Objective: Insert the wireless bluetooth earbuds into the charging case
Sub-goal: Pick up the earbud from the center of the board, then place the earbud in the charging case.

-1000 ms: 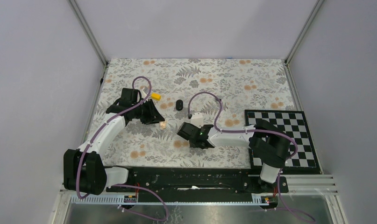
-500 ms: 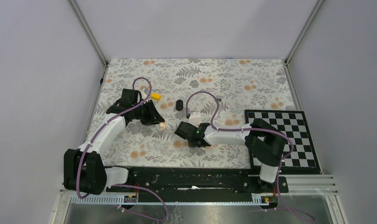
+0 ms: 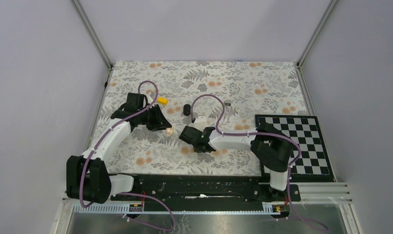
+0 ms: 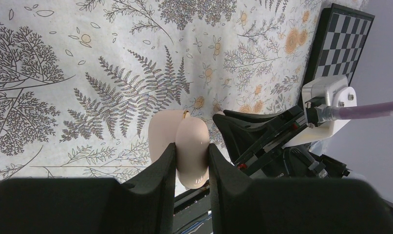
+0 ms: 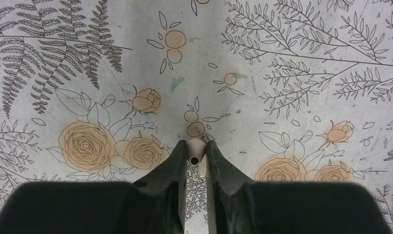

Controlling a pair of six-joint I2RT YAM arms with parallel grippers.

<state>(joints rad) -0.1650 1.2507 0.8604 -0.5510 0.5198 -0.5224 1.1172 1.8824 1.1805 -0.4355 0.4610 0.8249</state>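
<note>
While the left claw (image 4: 191, 147) is clamped on a rounded peach shell (image 4: 192, 127), a yellow block (image 3: 162, 101) lies behind it. A black object (image 3: 186, 108) rests on the worktop (image 3: 262, 78), long axis near-to-far, with a purple cable (image 3: 204, 96) arcing just beside it. The right claw (image 5: 196, 145) pinches a small holed peach piece (image 5: 194, 155). A checkerboard (image 3: 301, 141) lies rightmost.

Glossy smooth peach case (image 4: 192, 141), matt tablecloth (image 4: 87, 73)
</note>
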